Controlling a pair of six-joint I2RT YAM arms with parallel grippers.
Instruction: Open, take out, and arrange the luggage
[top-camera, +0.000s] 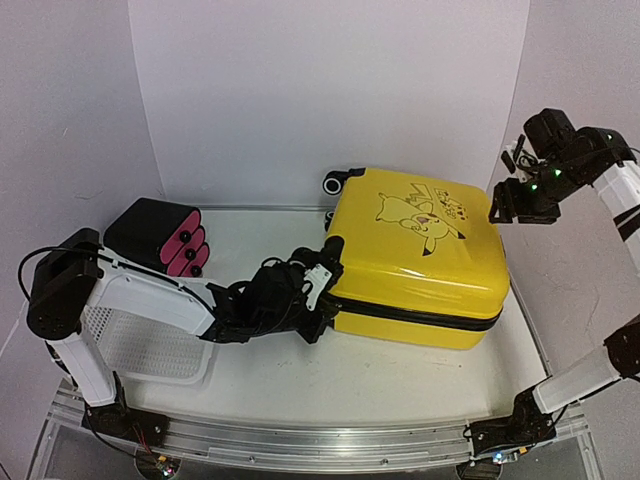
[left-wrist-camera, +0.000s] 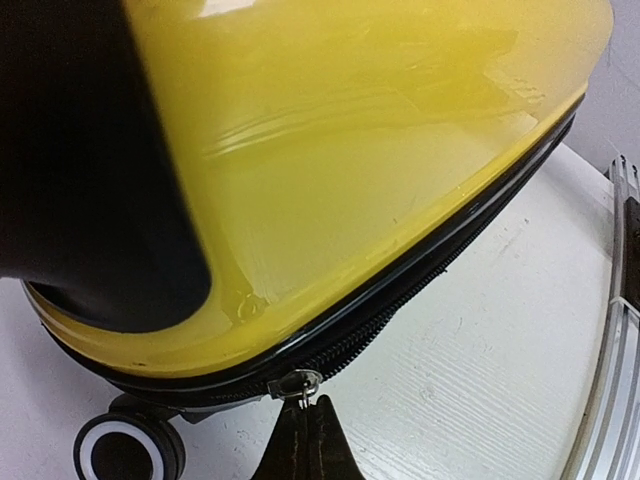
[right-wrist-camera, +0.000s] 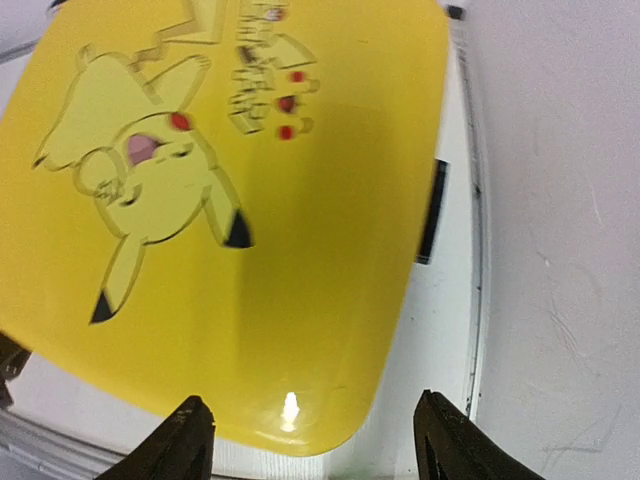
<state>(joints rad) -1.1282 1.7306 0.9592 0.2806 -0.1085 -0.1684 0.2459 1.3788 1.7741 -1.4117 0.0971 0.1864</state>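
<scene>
The yellow hard-shell suitcase (top-camera: 420, 255) is laid flat, lid up, on the right half of the bench. Its black zipper band (top-camera: 420, 312) is seen closed along the near side. The left gripper (top-camera: 320, 282) is set against the suitcase's left end, and its fingertips are pressed together on the metal zipper pull (left-wrist-camera: 297, 384), near a black wheel (left-wrist-camera: 120, 450). The right gripper (top-camera: 508, 205) is held above the lid's far right corner with its fingers (right-wrist-camera: 185, 440) spread and nothing between them. A black case with pink round ends (top-camera: 155, 235) is placed near the far left corner, and a white mesh basket (top-camera: 140, 345) near the near left corner.
</scene>
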